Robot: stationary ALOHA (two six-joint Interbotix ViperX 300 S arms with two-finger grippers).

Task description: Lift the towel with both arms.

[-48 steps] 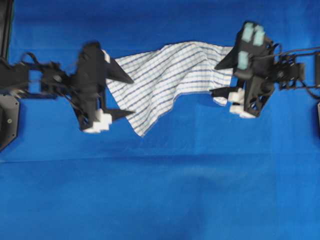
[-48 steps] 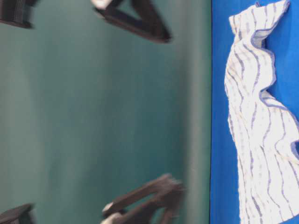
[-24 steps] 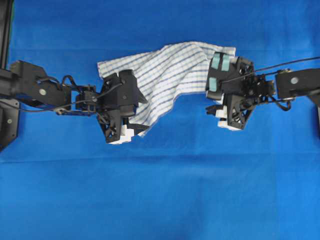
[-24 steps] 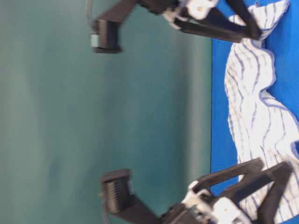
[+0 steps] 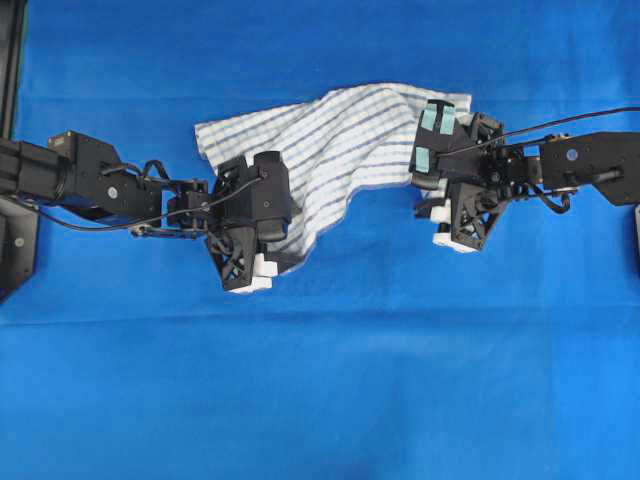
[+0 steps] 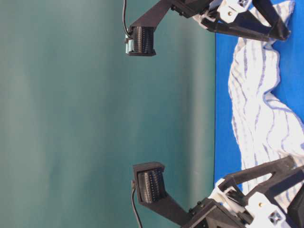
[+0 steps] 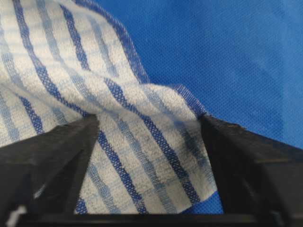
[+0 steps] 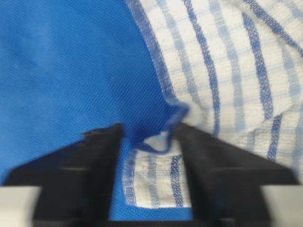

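The towel [image 5: 335, 150] is lying crumpled on the blue cloth [image 5: 320, 380], stretching between the two arms in the overhead view, its wider bulk toward the top and one corner hanging down toward the left gripper [image 5: 262, 272]. The left arm [image 5: 100, 185] is reaching in from the left edge, and its gripper is sitting over the towel's lower left corner. In the left wrist view the towel [image 7: 118, 142] is lying between the two black fingers [image 7: 52, 151], with the fabric bunching against both of them; the jaws are standing partly apart around the cloth, and whether they are pressing it firmly cannot be told. The right arm [image 5: 580, 170], carrying teal patches, is reaching in from the right edge, and its gripper [image 5: 447, 225] is sitting over the towel's right end. In the right wrist view a folded corner of towel [image 8: 156, 175] is sitting between the fingers [image 8: 75, 165], its hem curling up just at their tips, with a narrow gap on the left side; a firm pinch cannot be confirmed there either. In the table-level view, turned on its side, the towel [image 6: 256, 109] is resting flat on the cloth with both grippers low over its ends.
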